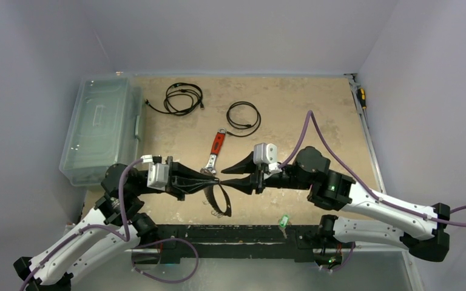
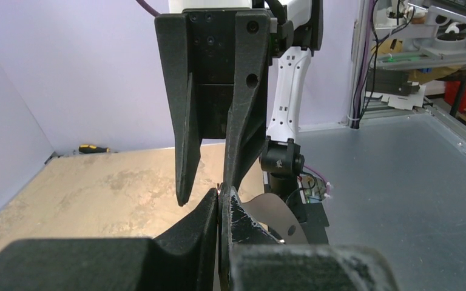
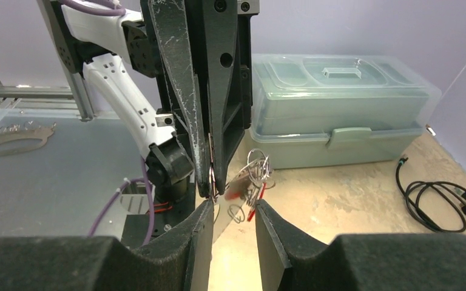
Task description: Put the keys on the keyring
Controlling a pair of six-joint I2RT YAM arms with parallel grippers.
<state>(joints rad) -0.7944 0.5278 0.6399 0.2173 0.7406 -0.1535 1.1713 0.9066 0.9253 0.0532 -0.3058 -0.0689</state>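
Note:
My left gripper (image 1: pixel 213 180) and right gripper (image 1: pixel 223 177) meet tip to tip above the middle of the table. The left gripper (image 2: pixel 219 197) is shut on the thin flat metal of the keyring (image 3: pixel 210 165), whose loop (image 1: pixel 225 206) hangs below the tips. In the right wrist view the flat keyring with small silver rings along its edge dangles just beyond my right gripper (image 3: pixel 233 205), which is open with nothing between its fingers. A green-headed key (image 1: pixel 284 220) lies apart on the black rail by the right arm's base.
A red-handled wrench (image 1: pixel 216 148) lies just beyond the grippers. Two black coiled cables (image 1: pixel 182 97) (image 1: pixel 244 117) sit farther back. A clear lidded plastic box (image 1: pixel 100 127) stands at the left. A yellow-handled screwdriver (image 1: pixel 361 97) lies at the back right edge.

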